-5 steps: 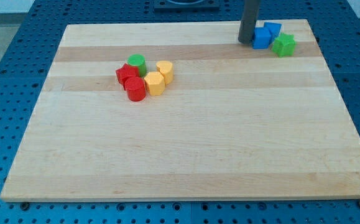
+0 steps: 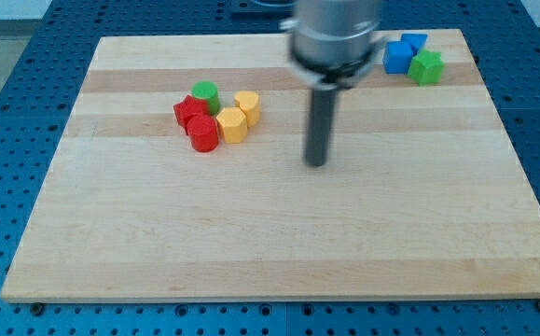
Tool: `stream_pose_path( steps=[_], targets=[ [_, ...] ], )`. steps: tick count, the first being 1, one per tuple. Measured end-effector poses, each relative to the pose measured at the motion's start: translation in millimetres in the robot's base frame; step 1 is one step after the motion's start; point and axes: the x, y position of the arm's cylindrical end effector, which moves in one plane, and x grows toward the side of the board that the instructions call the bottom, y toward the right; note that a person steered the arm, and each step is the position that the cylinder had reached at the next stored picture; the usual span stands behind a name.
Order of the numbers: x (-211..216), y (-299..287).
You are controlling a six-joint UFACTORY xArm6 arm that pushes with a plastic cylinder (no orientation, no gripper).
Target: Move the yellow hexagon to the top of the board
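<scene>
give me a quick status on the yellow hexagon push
My tip on bare board, right of cluster. Yellow hexagon untouched, mid-board. Other yellow block sits just above it, in the way.

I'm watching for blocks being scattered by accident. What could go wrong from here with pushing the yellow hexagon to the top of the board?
1. The hexagon sits packed against a second yellow block, a red cylinder and a green cylinder; a push upward may drag those along.
2. My tip is to the view's right of the cluster, so a straight approach would shove the hexagon left, not up.
</scene>
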Motion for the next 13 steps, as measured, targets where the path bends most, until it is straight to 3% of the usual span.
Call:
stream_pose_path(
  steps=[2, 4, 7, 9, 10, 12, 13],
  targets=[
    [1.6, -178.2],
    [-57.7, -140.2],
    [-65.2, 6.0],
    [-101.3, 83.6],
    [-120.7, 88.8],
    [-109.2, 4.5],
    [-132.0, 3.2]
  ],
)
